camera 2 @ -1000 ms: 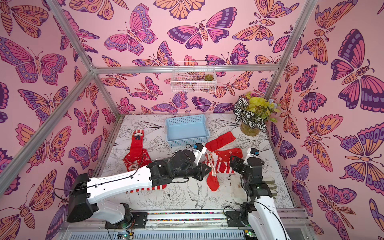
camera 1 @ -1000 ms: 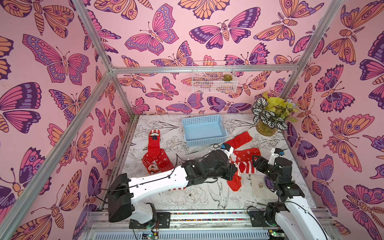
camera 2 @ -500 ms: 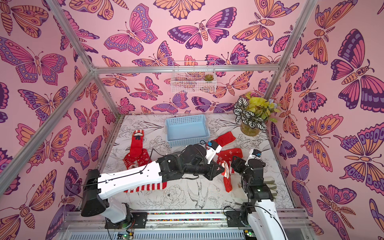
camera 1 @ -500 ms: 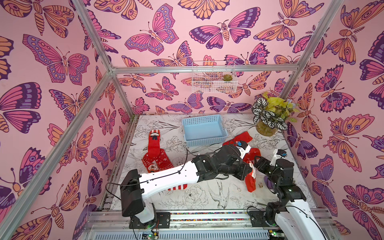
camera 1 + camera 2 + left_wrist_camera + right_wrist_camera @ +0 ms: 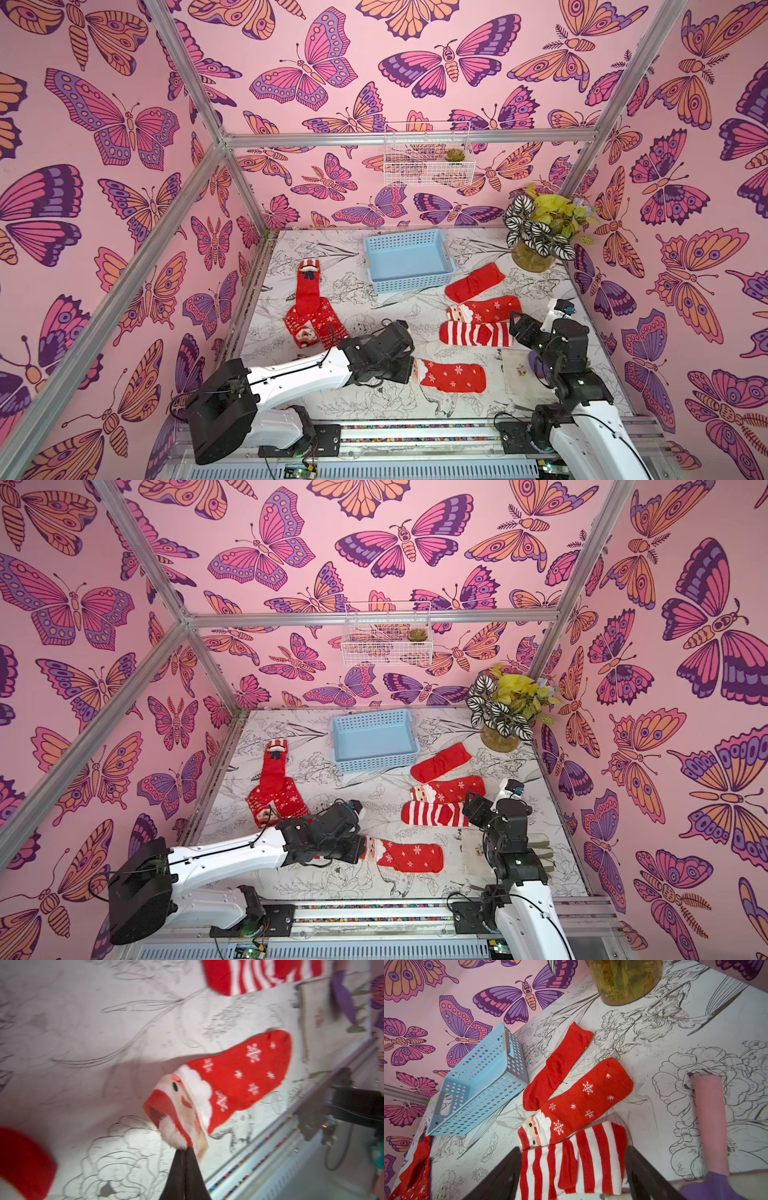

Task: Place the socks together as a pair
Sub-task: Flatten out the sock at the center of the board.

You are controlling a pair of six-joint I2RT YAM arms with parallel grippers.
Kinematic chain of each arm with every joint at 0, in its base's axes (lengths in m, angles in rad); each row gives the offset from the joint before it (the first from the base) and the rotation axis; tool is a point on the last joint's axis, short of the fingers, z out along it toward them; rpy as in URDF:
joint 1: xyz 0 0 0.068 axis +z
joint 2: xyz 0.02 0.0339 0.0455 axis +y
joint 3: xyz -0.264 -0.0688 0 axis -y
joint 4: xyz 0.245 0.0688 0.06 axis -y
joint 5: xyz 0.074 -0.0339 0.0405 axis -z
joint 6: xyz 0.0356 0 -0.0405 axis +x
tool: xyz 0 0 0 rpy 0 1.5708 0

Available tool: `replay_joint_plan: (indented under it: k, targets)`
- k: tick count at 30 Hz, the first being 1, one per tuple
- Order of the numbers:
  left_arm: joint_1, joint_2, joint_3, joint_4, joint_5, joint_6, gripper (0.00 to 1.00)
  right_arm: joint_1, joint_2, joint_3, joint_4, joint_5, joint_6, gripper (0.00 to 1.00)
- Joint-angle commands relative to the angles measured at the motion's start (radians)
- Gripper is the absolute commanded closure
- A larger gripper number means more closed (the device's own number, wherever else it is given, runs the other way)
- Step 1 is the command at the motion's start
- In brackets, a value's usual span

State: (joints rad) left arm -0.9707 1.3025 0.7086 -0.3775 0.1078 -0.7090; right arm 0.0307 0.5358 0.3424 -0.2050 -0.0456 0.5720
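Near the front edge of the bench [image 5: 365, 407], the left hand [image 5: 410, 370] was clenched on the white-trimmed cuff of a snowflake sock [image 5: 453, 377] with a Santa face. The left wrist view showed its two dark fingers [image 5: 176, 1178] pressed together on that cuff, which was drawn up into a peak. The red foot stretched away toward the right arm's side. The blur left it unclear whether the toe lay on the bench or just above it.

Farther back on the right side, three more socks lay flat in a close group. A striped sock [image 5: 473, 334] was nearest the front. A second Santa sock [image 5: 484, 311] lay just behind it, its cuff touching the striped one's edge. A plain red sock [image 5: 473, 282] lay behind that, one end touching the second Santa sock.

The right hand [image 5: 573, 1167] was released, its jaws spread wide on either side of one end of the striped sock, with nothing gripped. It was held above the fabric, not touching it.

On the left side lay a heap of red socks [image 5: 313, 322], one cuff pointing toward the back wall. A blue basket [image 5: 409, 259] stood at the back middle, and a potted plant [image 5: 536, 237] stood in the back right corner.
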Motion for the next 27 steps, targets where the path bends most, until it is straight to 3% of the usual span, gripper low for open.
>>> replay_joint_plan:
  k: [1, 7, 9, 11, 14, 15, 17, 20, 22, 24, 27]
  targets:
    - [0.050, -0.002, 0.006, -0.044, -0.006, 0.060, 1.00, 0.006, -0.002, -0.017, 0.021, -0.031, -0.018, 0.21]
    - [0.105, 0.007, 0.034, -0.077, -0.061, 0.131, 0.99, 0.006, 0.025, -0.026, 0.045, -0.040, -0.017, 0.21]
    - [0.122, 0.009, 0.041, -0.091, -0.067, 0.149, 0.88, 0.006, 0.039, -0.026, 0.051, -0.042, -0.018, 0.21]
    - [0.129, 0.012, 0.055, -0.123, -0.089, 0.163, 0.68, 0.007, 0.052, -0.028, 0.063, -0.050, -0.017, 0.21]
    - [0.132, 0.002, 0.079, -0.180, -0.161, 0.167, 0.51, 0.006, 0.070, -0.026, 0.073, -0.073, -0.022, 0.21]
    - [0.132, -0.004, 0.085, -0.195, -0.188, 0.155, 0.49, 0.007, 0.076, -0.025, 0.075, -0.083, -0.023, 0.22]
    - [0.133, -0.018, 0.091, -0.202, -0.195, 0.142, 0.50, 0.007, 0.088, -0.022, 0.075, -0.106, -0.020, 0.29]
    - [0.130, -0.019, 0.090, -0.169, -0.118, 0.103, 0.64, 0.024, 0.123, -0.002, 0.052, -0.146, -0.004, 0.46]
    - [0.117, -0.003, 0.092, -0.129, -0.053, 0.067, 0.67, 0.072, 0.158, 0.055, -0.056, -0.127, 0.002, 0.61]
    - [0.081, 0.028, 0.098, -0.082, -0.030, 0.047, 0.70, 0.171, 0.182, 0.097, -0.142, -0.080, 0.012, 0.71]
    - [0.023, 0.101, 0.112, -0.033, -0.059, 0.013, 0.87, 0.409, 0.208, 0.122, -0.204, 0.037, 0.074, 0.75]
